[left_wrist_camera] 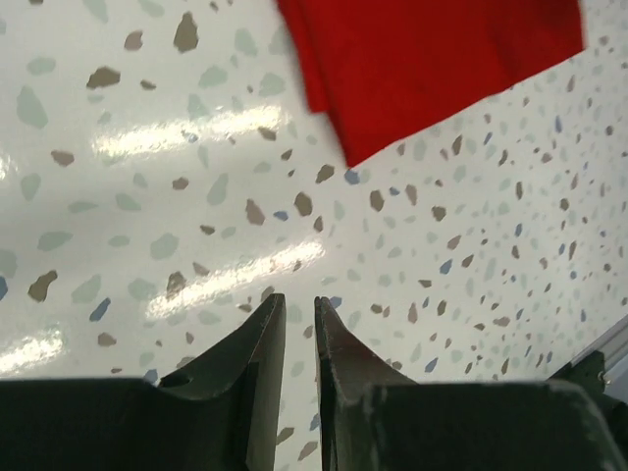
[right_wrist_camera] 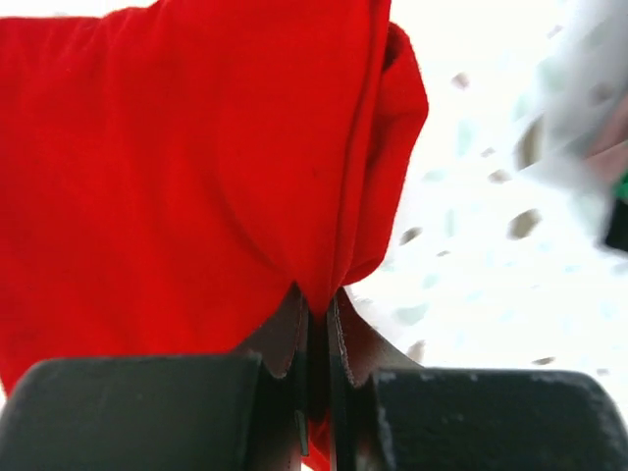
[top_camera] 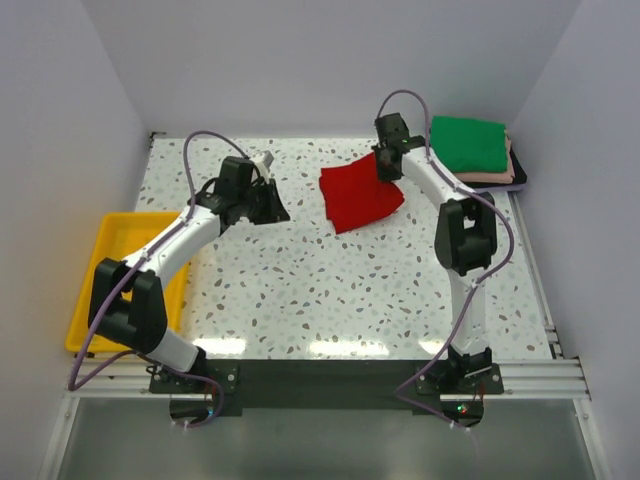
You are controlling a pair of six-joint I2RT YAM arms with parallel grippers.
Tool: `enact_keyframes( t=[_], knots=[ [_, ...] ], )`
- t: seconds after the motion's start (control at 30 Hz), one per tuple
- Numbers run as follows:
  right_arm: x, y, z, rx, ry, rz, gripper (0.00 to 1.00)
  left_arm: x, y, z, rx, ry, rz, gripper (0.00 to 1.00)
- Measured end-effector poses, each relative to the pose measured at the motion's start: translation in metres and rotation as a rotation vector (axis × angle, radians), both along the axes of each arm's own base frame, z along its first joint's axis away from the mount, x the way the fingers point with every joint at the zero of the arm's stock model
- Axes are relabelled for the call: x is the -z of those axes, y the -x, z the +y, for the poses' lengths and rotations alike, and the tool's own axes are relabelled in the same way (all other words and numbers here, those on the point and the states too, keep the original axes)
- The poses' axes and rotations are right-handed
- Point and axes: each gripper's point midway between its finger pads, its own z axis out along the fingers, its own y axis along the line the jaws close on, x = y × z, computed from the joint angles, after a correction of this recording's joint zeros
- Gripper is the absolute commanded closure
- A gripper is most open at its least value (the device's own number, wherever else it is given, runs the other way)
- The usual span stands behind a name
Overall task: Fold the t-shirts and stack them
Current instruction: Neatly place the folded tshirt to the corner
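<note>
Looks like the stacking step: right gripper [right_wrist_camera: 316,312] clamped tight on the right edge of the folded red t-shirt [top_camera: 358,197], far middle. Empty left gripper [left_wrist_camera: 299,329] a bit apart, further left. Next: lift, carry right onto the green t-shirt [top_camera: 468,143], gently.

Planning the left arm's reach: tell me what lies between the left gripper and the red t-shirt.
Only bare speckled tabletop lies between the left gripper and the red t-shirt, as the left wrist view shows.
</note>
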Motion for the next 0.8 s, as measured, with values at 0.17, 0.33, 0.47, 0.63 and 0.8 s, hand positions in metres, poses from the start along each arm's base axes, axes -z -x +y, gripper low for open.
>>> enact_keyframes(
  t=[0.17,0.33,0.47,0.63,0.8],
  knots=[
    [-0.033,-0.024,-0.033,-0.027,0.116,-0.057,1.00,0.026,0.017,0.014,0.023,-0.068,0.055,0.77],
    [-0.081,-0.043,-0.069,-0.026,0.215,-0.135,1.00,0.027,0.020,0.016,0.044,-0.081,0.042,0.78],
    [-0.119,-0.065,-0.090,-0.019,0.269,-0.219,1.00,0.029,0.021,0.018,0.056,-0.080,0.040,0.78],
    [-0.134,-0.081,-0.109,-0.024,0.335,-0.260,1.00,0.034,0.025,0.020,0.065,-0.076,0.055,0.78],
    [-0.139,-0.084,-0.122,-0.027,0.362,-0.266,1.00,0.035,0.026,0.019,0.073,-0.066,0.058,0.79]
  ],
)
